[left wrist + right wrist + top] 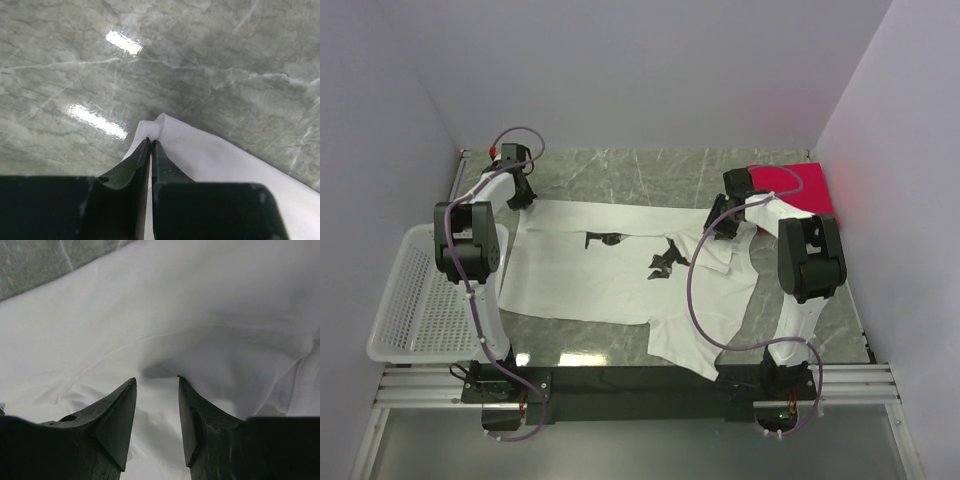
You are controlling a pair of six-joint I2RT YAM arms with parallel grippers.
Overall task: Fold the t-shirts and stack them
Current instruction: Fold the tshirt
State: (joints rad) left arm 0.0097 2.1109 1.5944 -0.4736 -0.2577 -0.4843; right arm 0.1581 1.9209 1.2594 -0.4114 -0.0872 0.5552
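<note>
White t-shirt [610, 275] partly folded at centre. Left gripper [150, 142] clenched on its 10 o'clock corner, fold laid, about to let go. Right gripper [156, 385] parted over 3 o'clock cloth, nothing pinched. Red t-shirt [790, 185] folded, 2 o'clock.

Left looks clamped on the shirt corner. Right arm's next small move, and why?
Probably keep the right gripper open: its jaws stand open with cloth of the white t-shirt at the tips, while the left gripper is about to let go of a corner, as the fold is already laid.
</note>
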